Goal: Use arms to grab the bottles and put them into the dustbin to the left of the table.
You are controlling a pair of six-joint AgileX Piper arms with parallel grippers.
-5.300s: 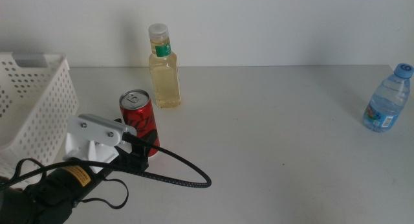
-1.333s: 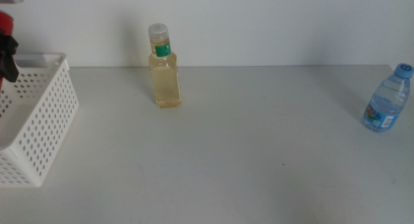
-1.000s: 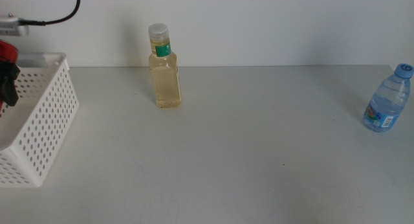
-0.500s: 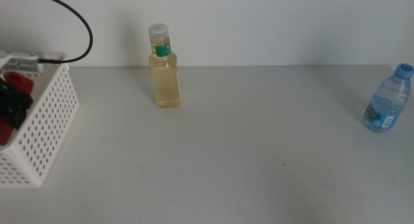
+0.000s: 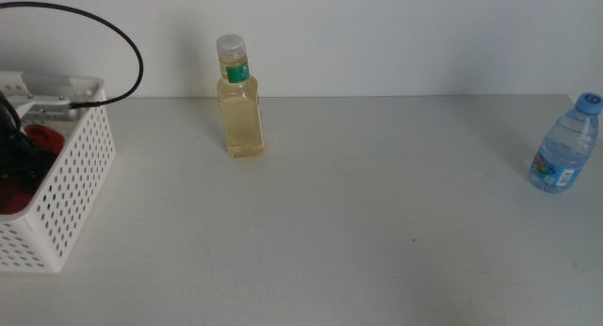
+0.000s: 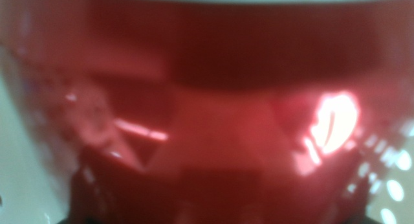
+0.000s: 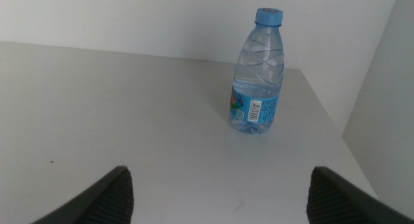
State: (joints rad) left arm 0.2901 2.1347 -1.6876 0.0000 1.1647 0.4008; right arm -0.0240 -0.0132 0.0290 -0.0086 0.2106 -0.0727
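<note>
At the table's left edge stands the white perforated dustbin (image 5: 73,175). My left gripper (image 5: 15,154) is down inside it, shut on the red soda can (image 5: 40,138). That can fills the left wrist view as a red blur (image 6: 207,120). The square bottle of yellow liquid (image 5: 240,109) stands upright at the back of the table (image 5: 358,222). Far to the right stands the blue-capped water bottle (image 5: 563,147). My right gripper (image 7: 223,201) is open and empty, some way short of the water bottle (image 7: 257,75); the middle view does not show this gripper.
A black cable (image 5: 113,43) arcs over the dustbin from the left arm. In the right wrist view the table's edge (image 7: 336,130) runs close beside the water bottle. A white wall stands behind the table.
The left gripper has carried the red can from the table to above the dustbin, then lowered it inside. The two bottles and the right arm have not moved.
</note>
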